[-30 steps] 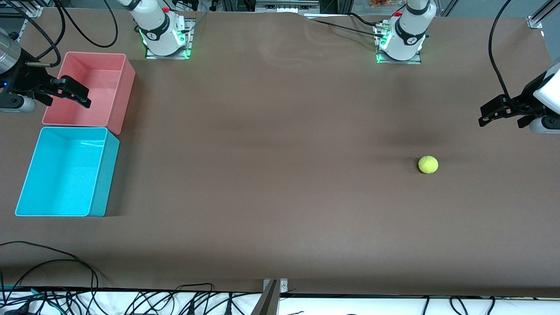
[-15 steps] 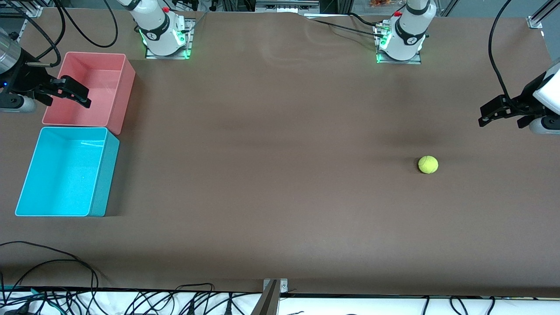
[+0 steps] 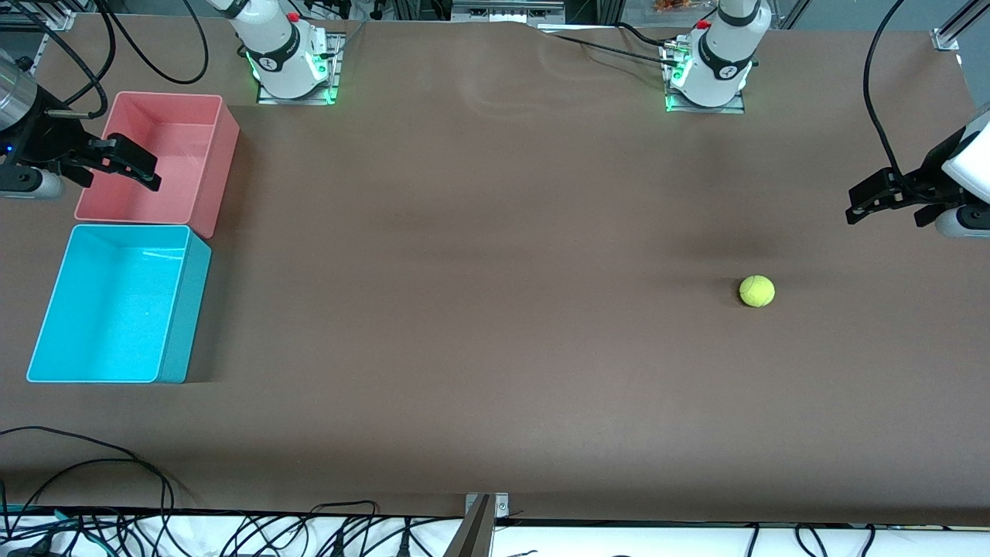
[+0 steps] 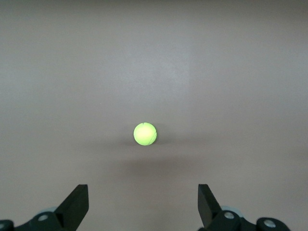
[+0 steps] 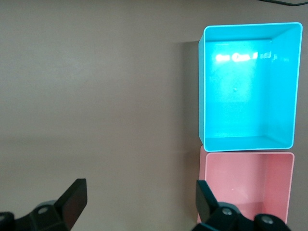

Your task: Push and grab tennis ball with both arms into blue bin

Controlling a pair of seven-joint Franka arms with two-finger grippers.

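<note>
The tennis ball (image 3: 756,291) lies on the brown table toward the left arm's end; it also shows in the left wrist view (image 4: 145,134), alone on the bare table. My left gripper (image 3: 885,211) hangs in the air at that end of the table, apart from the ball, open and empty (image 4: 143,204). The blue bin (image 3: 116,305) stands empty at the right arm's end and shows in the right wrist view (image 5: 248,86). My right gripper (image 3: 120,179) is up by the pink bin's outer edge, open and empty (image 5: 139,202).
An empty pink bin (image 3: 158,155) stands against the blue bin, farther from the front camera; it also shows in the right wrist view (image 5: 245,180). Cables run along the table's near edge (image 3: 232,526). Wide brown table lies between ball and bins.
</note>
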